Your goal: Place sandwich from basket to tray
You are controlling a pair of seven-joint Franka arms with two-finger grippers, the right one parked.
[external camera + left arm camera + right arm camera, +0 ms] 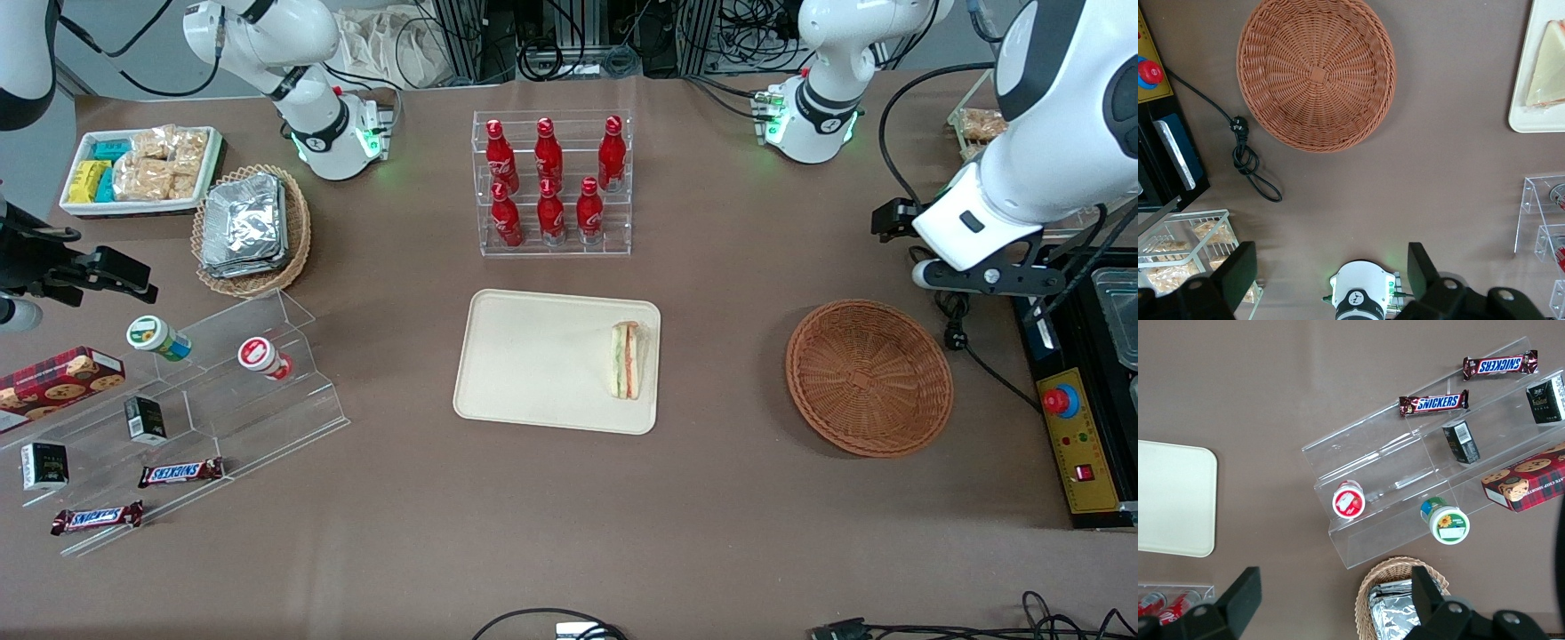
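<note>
- Sandwich [627,360] stands on its edge on the tray [533,356], at the tray's end toward the working arm, inside the rim. Placement looks done.
- Basket [869,378] holds nothing; it sits well apart from the tray, toward the working arm's end of the table.
- Gripper [1328,273] is raised high above the table, farther from the front camera than the basket; fingers spread wide, nothing between them.
- Step in hand, as judged: retreat to rest. Do it well by keeping the arm high and clear of the basket rim and tray, so the sandwich is not nudged.
- Acrylic rack [553,182] holds six red bottles [551,213], upright, farther from the front camera than the tray.
</note>
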